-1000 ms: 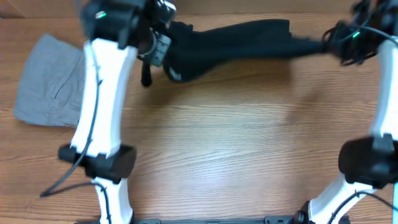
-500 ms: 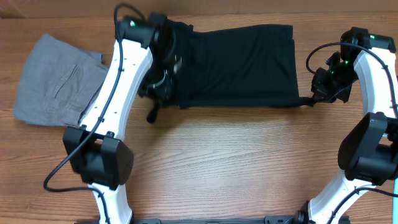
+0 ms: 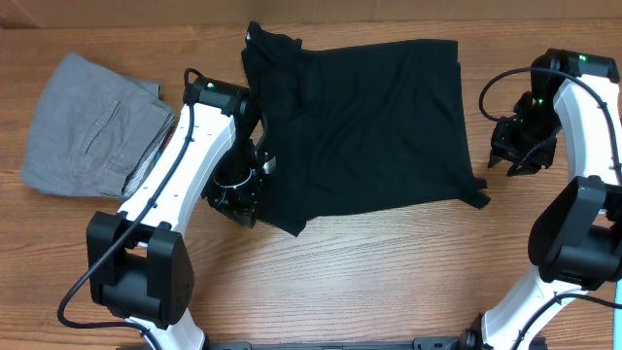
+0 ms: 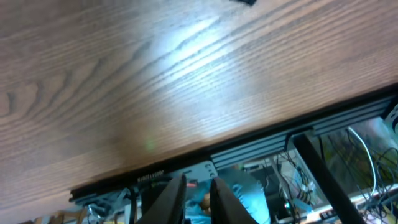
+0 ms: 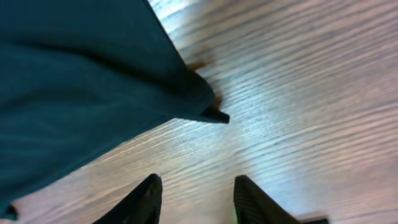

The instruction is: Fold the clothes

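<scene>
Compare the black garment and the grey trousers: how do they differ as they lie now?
The black garment is spread out, one corner bunched; the grey trousers lie folded compactly. The black garment covers far more of the table than the grey trousers. The black garment lies mid-table; the grey trousers sit far left. Both are soft cloth resting on the table.

1. Overhead: a fixed camera high above the wooden table (image 3: 369, 272) looks straight down on the whole tabletop, black garment (image 3: 369, 126) included.
2. Left wrist: close over bare wood, angled toward the table's edge and the black frame rail (image 4: 267, 144) beyond.
3. Right wrist: low and close, facing down at the garment's corner, the same corner that overhead shows beside the right arm (image 3: 588, 117).
</scene>
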### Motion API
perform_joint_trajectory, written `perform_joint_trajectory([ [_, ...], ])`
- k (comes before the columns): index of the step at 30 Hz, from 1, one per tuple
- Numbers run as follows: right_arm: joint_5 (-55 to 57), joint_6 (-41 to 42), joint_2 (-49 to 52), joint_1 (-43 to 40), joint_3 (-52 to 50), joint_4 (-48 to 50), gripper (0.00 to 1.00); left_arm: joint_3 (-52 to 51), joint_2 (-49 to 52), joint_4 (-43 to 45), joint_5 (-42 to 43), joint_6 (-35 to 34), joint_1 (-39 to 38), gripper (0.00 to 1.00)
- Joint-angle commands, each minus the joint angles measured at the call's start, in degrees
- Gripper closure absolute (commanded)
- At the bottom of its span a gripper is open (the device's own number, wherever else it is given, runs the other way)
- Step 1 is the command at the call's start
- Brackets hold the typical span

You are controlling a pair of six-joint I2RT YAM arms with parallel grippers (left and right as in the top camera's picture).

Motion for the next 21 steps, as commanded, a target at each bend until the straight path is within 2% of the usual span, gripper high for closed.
perform_joint_trajectory([
  [1, -1.64, -0.17, -2.12, -0.15, -0.31, 1.33, 0.54, 3.56, -1.60, 2.36, 0.61, 0.70, 1.29, 0.80],
  [3, -4.07, -0.17, -2.12, -0.15, -0.31, 3.17, 0.53, 6.67, -1.60, 6.84, 0.90, 0.79, 1.66, 0.75],
  [6, -8.87, -0.44, -2.12, -0.15, -0.31, 6.34, 0.53, 9.20, -1.60, 18.38, 0.94, 1.77, 1.53, 0.72],
  [11, -17.46, -2.93, -2.12, -0.11, -0.31, 8.26, 0.54, 9.20, -0.15, 33.66, 0.48, 2.21, 1.18, 0.69],
  [14, -21.07, -4.50, -2.12, -0.09, -0.31, 8.07, 0.54, 9.20, 2.71, 41.03, 0.57, 2.21, 1.11, 0.62],
  [21, -21.22, -4.48, -2.12, -0.09, -0.31, 7.26, 0.54, 9.20, 10.32, 56.11, 9.70, 1.99, 0.98, 0.48],
])
